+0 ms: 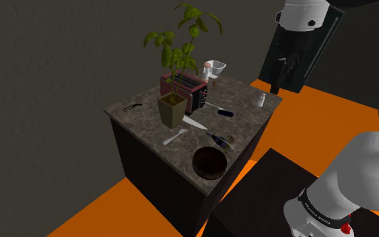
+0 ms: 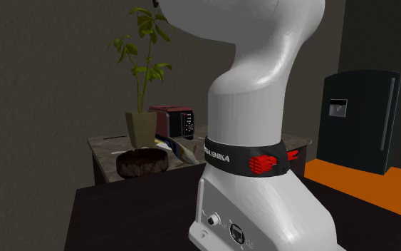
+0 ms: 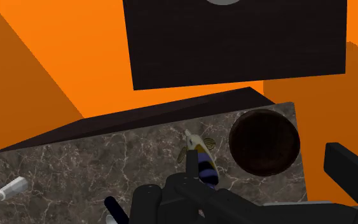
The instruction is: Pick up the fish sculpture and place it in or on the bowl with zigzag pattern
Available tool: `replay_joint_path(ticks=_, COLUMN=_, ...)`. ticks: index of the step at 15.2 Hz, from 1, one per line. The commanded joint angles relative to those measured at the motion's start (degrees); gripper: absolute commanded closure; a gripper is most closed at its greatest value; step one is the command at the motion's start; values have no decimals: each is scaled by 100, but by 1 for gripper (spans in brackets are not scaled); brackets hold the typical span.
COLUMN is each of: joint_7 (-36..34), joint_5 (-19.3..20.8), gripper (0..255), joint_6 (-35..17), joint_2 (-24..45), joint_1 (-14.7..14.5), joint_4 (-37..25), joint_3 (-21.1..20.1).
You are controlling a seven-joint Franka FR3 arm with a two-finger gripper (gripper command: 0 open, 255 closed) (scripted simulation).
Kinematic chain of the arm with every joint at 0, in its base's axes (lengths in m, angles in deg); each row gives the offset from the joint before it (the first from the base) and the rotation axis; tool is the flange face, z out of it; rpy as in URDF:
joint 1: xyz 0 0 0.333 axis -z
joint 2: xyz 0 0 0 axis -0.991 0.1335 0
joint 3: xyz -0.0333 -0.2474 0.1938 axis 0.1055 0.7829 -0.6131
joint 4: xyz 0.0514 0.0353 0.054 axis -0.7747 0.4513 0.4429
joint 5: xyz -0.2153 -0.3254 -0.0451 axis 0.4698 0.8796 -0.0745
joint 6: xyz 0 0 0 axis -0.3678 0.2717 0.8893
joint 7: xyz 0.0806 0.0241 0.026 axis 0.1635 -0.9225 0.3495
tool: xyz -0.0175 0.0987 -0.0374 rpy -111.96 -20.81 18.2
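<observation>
The white arm (image 2: 263, 78) rises from its dark stand (image 3: 234, 44), and its base blocks much of the second exterior view. A black band on that base carries white lettering (image 2: 219, 153), of which only "EMIKA" reads clearly. The marble-topped counter (image 1: 248, 101) stands just beyond the stand on an orange floor (image 3: 37, 70), probably within easy reach. The claw (image 3: 266, 175) hangs high over the counter's near edge, fingers spread wide and empty, which looks like a stance for lining up a descent. The bowl (image 1: 209, 162) sits at the counter's corner nearest the stand. It is drawn dark brown, with a faint zigzag to be seen on its outer side. The fish sculpture (image 3: 201, 159), banded yellow and dark blue, lies flat on the counter just beside the bowl and apart from it, so the carry should be short. A small pale tube (image 3: 9, 189) lies well away and bears no readable label.
</observation>
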Motion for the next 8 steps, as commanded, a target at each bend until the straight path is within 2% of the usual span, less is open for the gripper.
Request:
replay_joint_path(ticks=1, joint_7=0, joint_5=0, gripper=0, joint_6=0, joint_2=0, joint_1=0, joint_4=0, joint_3=0)
replay_joint_path(ticks=8, joint_7=332, joint_5=68, gripper=0, joint_6=-1477, joint_2=231, joint_1=208, joint_4=1018, joint_3=632)
